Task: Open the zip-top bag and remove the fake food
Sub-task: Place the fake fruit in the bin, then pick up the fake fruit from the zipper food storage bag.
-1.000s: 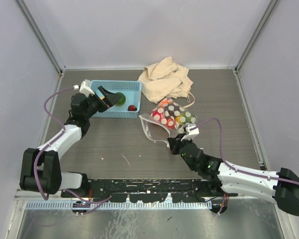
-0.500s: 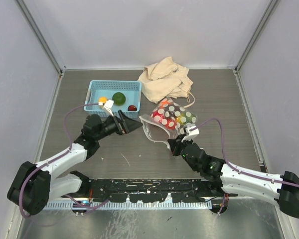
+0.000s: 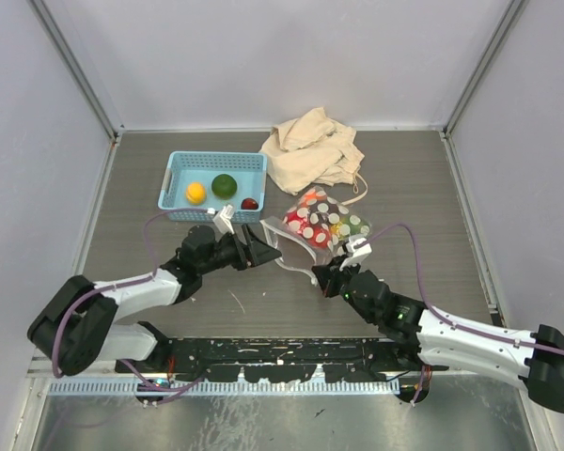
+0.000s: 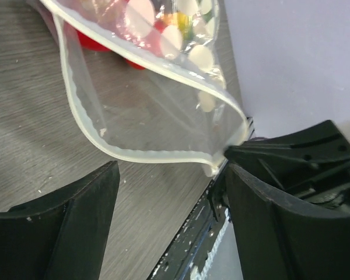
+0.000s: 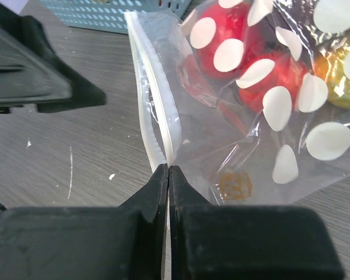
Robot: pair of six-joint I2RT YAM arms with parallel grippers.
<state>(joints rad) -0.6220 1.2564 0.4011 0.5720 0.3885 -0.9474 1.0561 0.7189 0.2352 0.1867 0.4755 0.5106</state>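
Top cam gives the layout. I'm using the blue basket as my reference point for everything. The zip-top bag lies on the table just off the basket's near right corner, with its mouth pointing toward the arm bases. 3 pieces of fake food sit inside the basket: 1 yellow-orange, 1 green and 1 dark red. More is bunched up in the bag's far end. A beige cloth bag is crumpled just right of the basket, on its far side.

The left gripper sits low on the basket's near side, aimed right at the bag's mouth. From above you can't really judge its jaws. The left wrist cam clears that up: both fingers are well apart with nothing clamped, and the bag's mouth gapes wide just ahead of them. You can also see the white zip rim curling round.

The right gripper is farther from the basket, at the near corner of the bag's mouth. The top cam only shows it touching plastic. The right wrist cam shows the jaws squeezed tight on the white zip strip, pinching 1 lip of the bag. That view also picks out 2 red pieces and a yellowish one behind the polka dots, which are just a colourful blur from above.
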